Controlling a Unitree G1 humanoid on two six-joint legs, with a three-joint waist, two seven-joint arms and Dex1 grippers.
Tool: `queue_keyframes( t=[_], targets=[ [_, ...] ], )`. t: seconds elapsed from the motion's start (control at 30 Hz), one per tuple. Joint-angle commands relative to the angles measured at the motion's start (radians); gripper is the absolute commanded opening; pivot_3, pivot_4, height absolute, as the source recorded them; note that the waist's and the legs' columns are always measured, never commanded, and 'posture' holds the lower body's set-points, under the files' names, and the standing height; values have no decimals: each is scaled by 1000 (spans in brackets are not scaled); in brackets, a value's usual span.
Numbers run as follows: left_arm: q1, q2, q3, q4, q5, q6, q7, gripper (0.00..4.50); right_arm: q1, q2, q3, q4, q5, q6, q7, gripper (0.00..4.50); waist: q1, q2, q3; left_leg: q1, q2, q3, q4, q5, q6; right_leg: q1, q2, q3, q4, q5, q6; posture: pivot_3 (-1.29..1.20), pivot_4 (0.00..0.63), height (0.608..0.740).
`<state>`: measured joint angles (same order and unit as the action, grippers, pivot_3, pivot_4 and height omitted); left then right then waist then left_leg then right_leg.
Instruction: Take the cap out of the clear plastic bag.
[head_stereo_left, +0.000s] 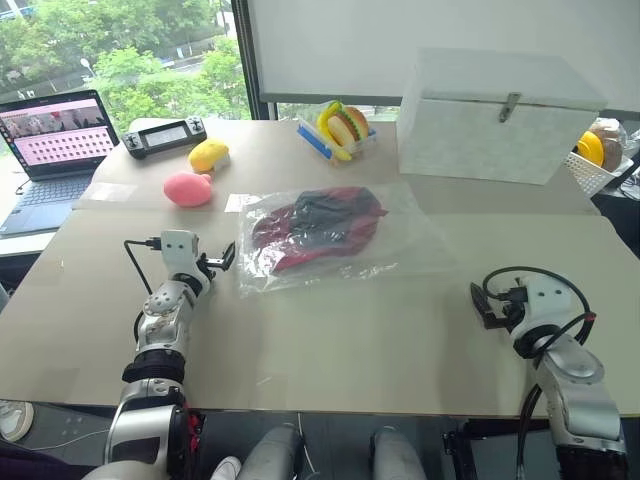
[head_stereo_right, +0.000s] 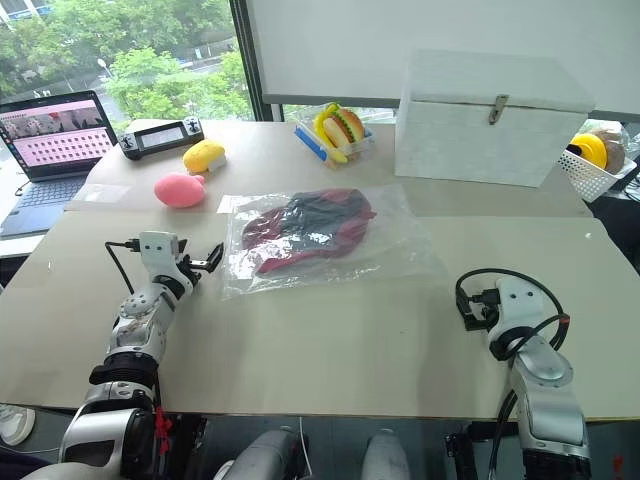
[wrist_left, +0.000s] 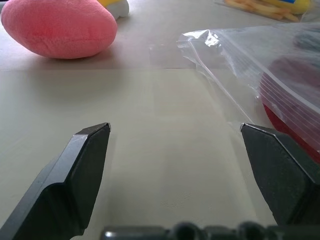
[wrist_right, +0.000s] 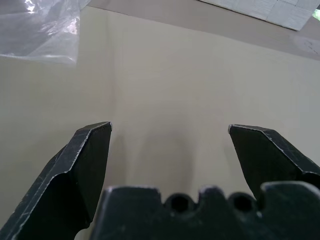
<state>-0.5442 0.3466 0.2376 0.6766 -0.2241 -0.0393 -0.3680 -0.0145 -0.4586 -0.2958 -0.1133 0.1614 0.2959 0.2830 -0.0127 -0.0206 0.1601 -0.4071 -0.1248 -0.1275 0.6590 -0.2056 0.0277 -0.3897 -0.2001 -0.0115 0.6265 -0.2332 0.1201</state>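
The cap (head_stereo_left: 318, 226) lies crumpled inside the clear plastic bag (head_stereo_left: 340, 238), red fabric with the dark lining turned partly upward. The bag lies flat on the worktop (head_stereo_left: 380, 330), at the centre of the head views, slightly above the middle of the frame. The bag's film is creased and glossy, and it extends well past the cap toward the right of the frame.

The left tool (head_stereo_left: 222, 260) sits just beside the bag's left edge, at the left centre of the frame. Its two black fingers stand wide apart and grip nothing. In the left wrist view, one finger (wrist_left: 280, 170) lies close against the bag's edge; whether it touches the film cannot be determined. The red cap is visible through the film beyond that finger.

The right tool (head_stereo_left: 484, 302) sits at the lower right of the frame, well apart from the bag. Its fingers are likewise spread wide with nothing between them. In the right wrist view, bare worktop lies between the fingers, with a corner of the bag at the upper left.

Beyond the bag, toward the upper left of the frame, lie a pink rounded toy (head_stereo_left: 188, 189) and a yellow toy (head_stereo_left: 209, 155). A handheld controller (head_stereo_left: 164, 136) and a laptop (head_stereo_left: 50, 150) sit farther left. A tray of toy food (head_stereo_left: 338, 130) stands at the upper centre. A white lidded box (head_stereo_left: 495, 115) occupies the upper right, with a white basket (head_stereo_left: 598, 170) beside it at the right edge.
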Motion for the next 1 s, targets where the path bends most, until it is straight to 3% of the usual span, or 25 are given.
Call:
queue_keyframes(
  t=[0.03, 0.17, 0.27, 0.37, 0.43, 0.53, 0.73, 1.0],
  targets=[
    [1, 53, -5, -86, -42, 39, -121, 4482, -4, -54, -63, -125, 86, 52, 55, 4500, 0, 0, 0, 0, 0, 0, 0, 0, 0, 0, 0, 0, 0, 0, 0, 0, 150, 740],
    [32, 218, -82, -256, -114, 169, -489, 4482, 4, -203, -120, -422, 478, 357, 253, 4500, -10, 2, 2, -9, 1, 2, 1, 0, 0, -12, 0, 2, 3, 2, -4, 0, 150, 740],
    [65, 310, -150, -343, -120, 204, -668, 4482, 20, -286, -116, -589, 800, 514, 321, 4500, -10, 2, 2, -10, 4, 1, -1, 0, -1, -13, 3, 1, 3, 3, -7, 0, 150, 740],
    [65, 368, -163, -392, -142, 249, -767, 4482, 61, -363, -65, -720, 941, 565, 359, 4500, 2, 1, 2, -8, 6, 1, -1, -1, -2, -11, 5, 1, 0, 2, -11, 0, 150, 740],
    [67, 403, -159, -418, -168, 301, -817, 4482, 52, -374, -11, -768, 941, 567, 325, 4500, 3, -1, 3, -9, 6, 1, -1, -1, -2, -13, 5, 1, 0, 1, -9, 0, 150, 740],
    [70, 452, -154, -451, -192, 363, -873, 4482, 13, -371, 77, -794, 859, 559, 257, 4500, 3, -4, 5, -9, 6, 1, 0, -1, -2, -14, 5, 1, -1, -2, -5, 0, 150, 740],
    [74, 578, -121, -398, -182, 414, -935, 4482, -42, -426, 313, -761, 465, 479, 167, 4500, 1, -4, 5, -9, 6, 2, -1, -2, -2, -17, 6, 1, 0, -1, -6, 0, 150, 740],
    [61, 571, -57, -422, -232, 466, -900, 4482, -178, -349, 610, -620, -48, 243, 39, 4500, 1, -5, 6, -8, 8, 3, -1, -2, -3, -17, 7, 1, 1, -2, -5, 0, 150, 740]
  ],
)
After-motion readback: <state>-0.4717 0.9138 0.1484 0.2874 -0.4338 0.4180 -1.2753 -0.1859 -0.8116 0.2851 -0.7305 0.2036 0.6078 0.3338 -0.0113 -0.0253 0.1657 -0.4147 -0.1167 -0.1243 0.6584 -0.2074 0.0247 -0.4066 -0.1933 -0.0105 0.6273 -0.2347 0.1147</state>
